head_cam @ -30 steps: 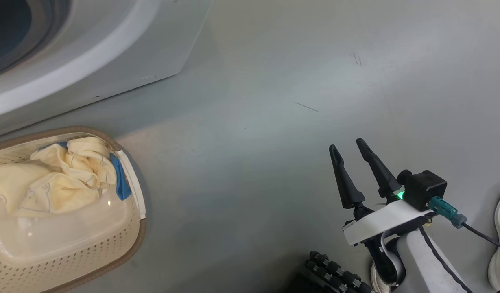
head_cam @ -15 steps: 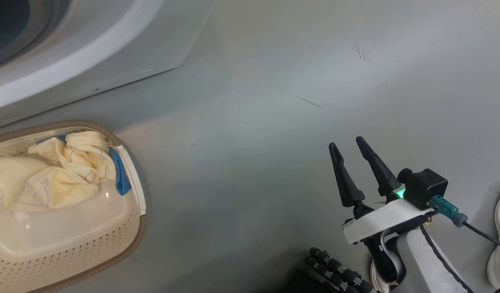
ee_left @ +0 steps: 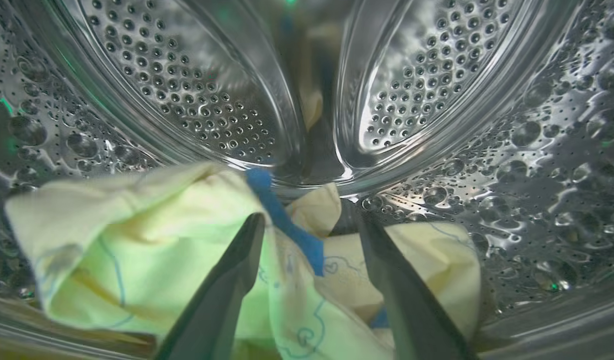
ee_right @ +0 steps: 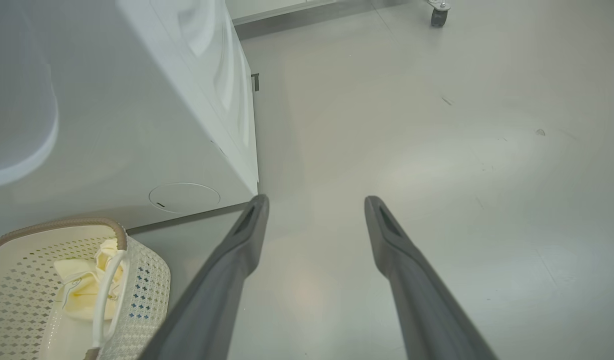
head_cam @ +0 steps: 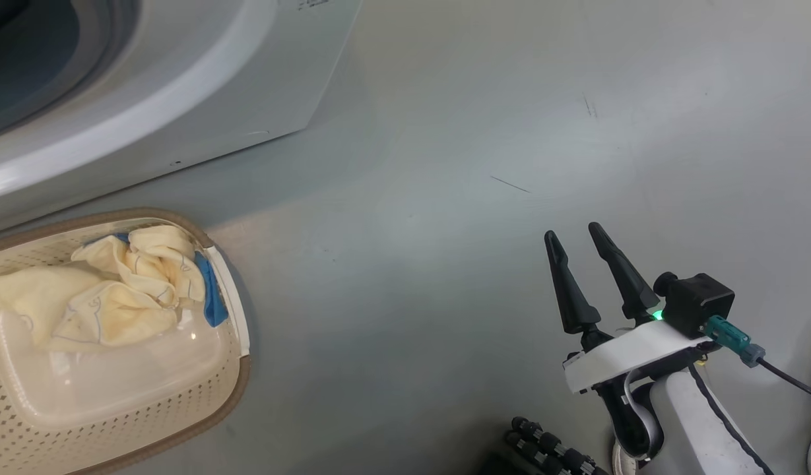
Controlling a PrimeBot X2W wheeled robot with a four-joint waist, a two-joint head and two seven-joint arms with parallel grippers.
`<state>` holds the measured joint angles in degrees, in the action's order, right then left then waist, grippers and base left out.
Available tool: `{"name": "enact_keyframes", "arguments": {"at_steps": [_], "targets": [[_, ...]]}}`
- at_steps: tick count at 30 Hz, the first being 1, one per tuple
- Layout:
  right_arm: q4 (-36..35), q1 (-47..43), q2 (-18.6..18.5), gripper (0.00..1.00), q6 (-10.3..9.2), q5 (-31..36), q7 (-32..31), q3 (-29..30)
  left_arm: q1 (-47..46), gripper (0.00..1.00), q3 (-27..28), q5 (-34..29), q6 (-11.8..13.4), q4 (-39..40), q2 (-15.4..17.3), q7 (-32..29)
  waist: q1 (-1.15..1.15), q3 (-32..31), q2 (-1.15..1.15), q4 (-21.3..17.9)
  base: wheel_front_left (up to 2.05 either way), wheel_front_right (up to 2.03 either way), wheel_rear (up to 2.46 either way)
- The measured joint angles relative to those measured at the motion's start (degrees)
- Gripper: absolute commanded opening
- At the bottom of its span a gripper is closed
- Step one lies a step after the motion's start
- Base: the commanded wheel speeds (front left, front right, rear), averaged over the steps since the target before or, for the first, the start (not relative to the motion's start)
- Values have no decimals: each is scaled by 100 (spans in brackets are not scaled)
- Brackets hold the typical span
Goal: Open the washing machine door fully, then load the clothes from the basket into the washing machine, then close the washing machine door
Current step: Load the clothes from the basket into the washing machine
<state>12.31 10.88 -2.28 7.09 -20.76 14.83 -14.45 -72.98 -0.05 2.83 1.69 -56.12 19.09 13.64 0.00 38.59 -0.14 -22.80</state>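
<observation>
Over the last second the whole head view has slid slightly, washing machine [head_cam: 247, 86], floor [head_cam: 445, 264] and basket [head_cam: 214, 402] together. That reads as the head camera turning rather than anything being moved. The clothes [head_cam: 115, 290] left in the basket keep the same folds, blue trim toward the machine's right front corner, and the basket sits on the floor just in front of the machine's base. The right pincer [head_cam: 573, 234] hangs over bare floor well clear of that corner, its fingers spread as before and holding nothing. The real work is inside the machine. In the left wrist view the left pincer [ee_left: 309, 220] is deep in the perforated steel drum [ee_left: 187, 90], its fingers wide apart. A cream-yellow piece [ee_left: 137, 240] with blue trim lies slack on the drum's bottom between and under them, apparently let go rather than pinched. So one piece seems delivered, and the door must already be open for the arm to reach in. The basket pile is untouched, so more trips from basket to drum remain before the door can be shut.
</observation>
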Motion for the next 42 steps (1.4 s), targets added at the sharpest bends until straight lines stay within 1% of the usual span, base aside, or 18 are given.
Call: {"name": "enact_keyframes", "arguments": {"at_steps": [3, 9, 20, 27, 37, 42], "targets": [[29, -2, -1, 100, 0, -1, 0, 40, 54, 100, 15, 32, 1, -160, -125, 0, 0, -118, 0, 29, 0, 0, 0], [98, -11, -1, 100, 0, 0, 0, 105, 133, 100, 25, 59, 57, -437, -200, 1, 0, -381, 0, 106, 0, 0, 0], [152, -68, -91, 100, 0, 0, 0, 200, 367, 100, 144, 258, 78, -771, -636, 9, 0, -896, 0, 276, 0, 0, 0], [174, -183, -104, 100, 0, 1, 0, 310, 717, 100, 218, 426, 109, -942, -873, 57, 0, -1210, 0, 396, 0, 0, 0], [176, -272, -138, 100, 0, 1, 0, 435, 1107, 100, 308, 588, 51, -966, -1228, 60, 0, -1616, 0, 619, 0, 0, 0], [172, -274, -152, 100, 0, 7, 0, 516, 1336, 100, 247, 584, 38, -683, -1356, 76, 0, -1803, 0, 761, 0, 0, 0]]}}
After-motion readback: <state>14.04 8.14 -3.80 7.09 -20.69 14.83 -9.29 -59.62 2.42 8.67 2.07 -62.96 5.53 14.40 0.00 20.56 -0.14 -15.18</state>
